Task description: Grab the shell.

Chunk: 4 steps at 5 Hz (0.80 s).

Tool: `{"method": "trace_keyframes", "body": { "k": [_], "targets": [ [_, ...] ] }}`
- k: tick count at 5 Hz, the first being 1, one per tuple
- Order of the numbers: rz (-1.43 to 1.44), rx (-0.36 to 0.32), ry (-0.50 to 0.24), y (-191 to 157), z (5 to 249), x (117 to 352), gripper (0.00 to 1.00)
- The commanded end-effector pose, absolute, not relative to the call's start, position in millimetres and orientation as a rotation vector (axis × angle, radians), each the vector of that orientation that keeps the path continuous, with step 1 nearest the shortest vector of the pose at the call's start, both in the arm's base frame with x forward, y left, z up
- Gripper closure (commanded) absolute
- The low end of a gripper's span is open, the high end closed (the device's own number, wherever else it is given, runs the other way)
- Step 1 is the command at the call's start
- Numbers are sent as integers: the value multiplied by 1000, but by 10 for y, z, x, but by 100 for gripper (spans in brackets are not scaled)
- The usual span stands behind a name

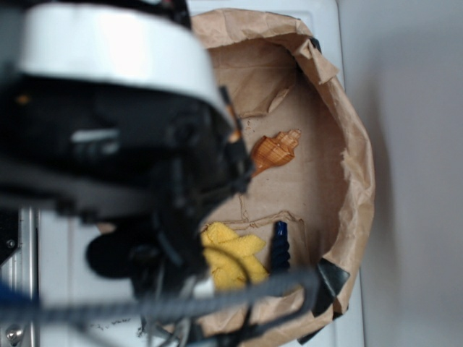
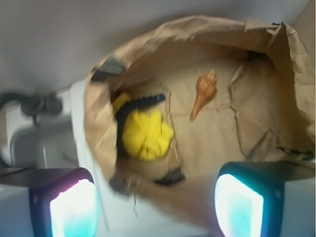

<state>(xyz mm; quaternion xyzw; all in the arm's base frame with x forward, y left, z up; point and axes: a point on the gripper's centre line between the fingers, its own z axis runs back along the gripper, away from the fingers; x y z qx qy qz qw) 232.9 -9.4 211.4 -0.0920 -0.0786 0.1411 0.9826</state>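
Observation:
The shell [image 1: 275,150] is a glossy orange-brown ribbed conch lying on the floor of a brown paper-lined basin [image 1: 358,144]. In the wrist view the shell [image 2: 204,91] lies with its wide end up and its thin point down-left. My gripper [image 2: 157,210] is open and empty, its two glowing pads wide apart at the bottom of the wrist view. It hangs above the basin's near rim, well short of the shell. In the exterior view the arm's dark body [image 1: 130,144] fills the left and hides the gripper's fingers.
A yellow cloth [image 1: 230,256] and a dark blue twisted rope piece [image 1: 280,246] lie in the basin near the rim. In the wrist view the cloth [image 2: 145,133] and rope [image 2: 143,102] sit left of the shell. The crumpled paper walls [image 2: 266,84] rise around them.

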Motion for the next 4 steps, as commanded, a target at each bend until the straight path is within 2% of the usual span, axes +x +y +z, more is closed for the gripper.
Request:
{"method": "trace_keyframes", "body": {
  "k": [1,2,3,4],
  "targets": [
    [473,-171,-209,188,1486,2696,0],
    [482,-143,-175,260,1189,2793,0],
    [493,-165,-131,334,1027,2803,0],
    [543,-153,-107,413,1063,2785,0]
  ]
}}
